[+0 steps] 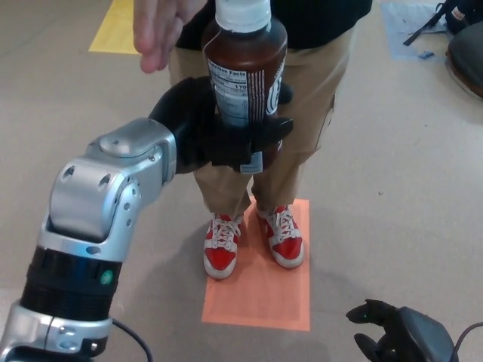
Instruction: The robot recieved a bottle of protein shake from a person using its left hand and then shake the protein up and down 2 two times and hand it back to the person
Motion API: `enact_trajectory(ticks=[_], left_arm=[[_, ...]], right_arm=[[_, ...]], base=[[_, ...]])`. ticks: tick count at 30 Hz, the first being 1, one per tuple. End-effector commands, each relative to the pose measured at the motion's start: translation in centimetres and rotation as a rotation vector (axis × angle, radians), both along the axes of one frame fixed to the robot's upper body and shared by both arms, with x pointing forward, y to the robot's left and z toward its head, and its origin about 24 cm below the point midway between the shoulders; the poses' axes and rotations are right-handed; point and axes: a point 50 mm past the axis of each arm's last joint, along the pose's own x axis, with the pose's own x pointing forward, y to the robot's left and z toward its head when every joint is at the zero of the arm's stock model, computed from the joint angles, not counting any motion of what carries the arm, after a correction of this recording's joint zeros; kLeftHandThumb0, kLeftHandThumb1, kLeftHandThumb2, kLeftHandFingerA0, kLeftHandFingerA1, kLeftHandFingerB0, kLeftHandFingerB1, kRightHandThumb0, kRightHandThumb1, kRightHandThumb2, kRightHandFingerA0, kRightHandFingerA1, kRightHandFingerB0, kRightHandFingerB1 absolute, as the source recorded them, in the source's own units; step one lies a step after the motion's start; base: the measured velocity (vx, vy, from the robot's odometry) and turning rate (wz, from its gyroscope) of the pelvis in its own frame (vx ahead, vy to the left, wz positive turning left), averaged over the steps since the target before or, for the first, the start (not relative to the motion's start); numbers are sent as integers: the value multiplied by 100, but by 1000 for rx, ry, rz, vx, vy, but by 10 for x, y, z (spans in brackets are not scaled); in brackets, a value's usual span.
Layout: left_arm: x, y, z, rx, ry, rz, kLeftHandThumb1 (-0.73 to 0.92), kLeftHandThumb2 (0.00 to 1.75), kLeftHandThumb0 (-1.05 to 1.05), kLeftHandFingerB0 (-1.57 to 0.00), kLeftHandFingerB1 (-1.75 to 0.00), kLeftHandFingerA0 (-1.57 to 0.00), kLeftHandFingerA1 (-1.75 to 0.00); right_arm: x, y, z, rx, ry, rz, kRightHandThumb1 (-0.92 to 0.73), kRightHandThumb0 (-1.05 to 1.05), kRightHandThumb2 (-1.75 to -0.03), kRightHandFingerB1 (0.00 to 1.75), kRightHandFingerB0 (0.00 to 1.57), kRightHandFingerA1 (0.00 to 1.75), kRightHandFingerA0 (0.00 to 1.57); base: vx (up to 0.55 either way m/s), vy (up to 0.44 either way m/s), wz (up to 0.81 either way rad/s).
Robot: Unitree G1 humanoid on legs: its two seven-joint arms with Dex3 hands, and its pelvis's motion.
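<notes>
My left hand [219, 132] is shut on a brown protein shake bottle [245, 68] with a white cap, held upright and high near the top of the head view. A person in tan trousers [302, 113] and red shoes stands just behind the bottle. The person's open hand [162, 30] hovers at the top left, close to the bottle but not touching it. My right hand [392, 335] rests low at the bottom right, fingers apart, holding nothing.
The person stands on an orange floor mat [264, 294]. A yellow mat [117, 30] lies at the far left. A dark object [468, 53] sits at the right edge, with a blue-grey patch behind it.
</notes>
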Motion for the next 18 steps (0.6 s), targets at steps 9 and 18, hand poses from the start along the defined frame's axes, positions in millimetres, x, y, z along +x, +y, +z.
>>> enact_trajectory(ticks=[9,18], left_arm=[[1,-9,10,17,-29,-22,80,65,-25,-67,-84,-83,-128],[2,-14,13,50,-33,-28,81,65,-27,-63,-94,-88,-128]], right_arm=[[-4,-7,-2,-30,9,-1,-81,-53,-66,40,68,59,82],[-2,-7,-1,-36,8,-1,-81,-52,-65,40,69,56,82]], base=[[0,0,0],[0,0,0]])
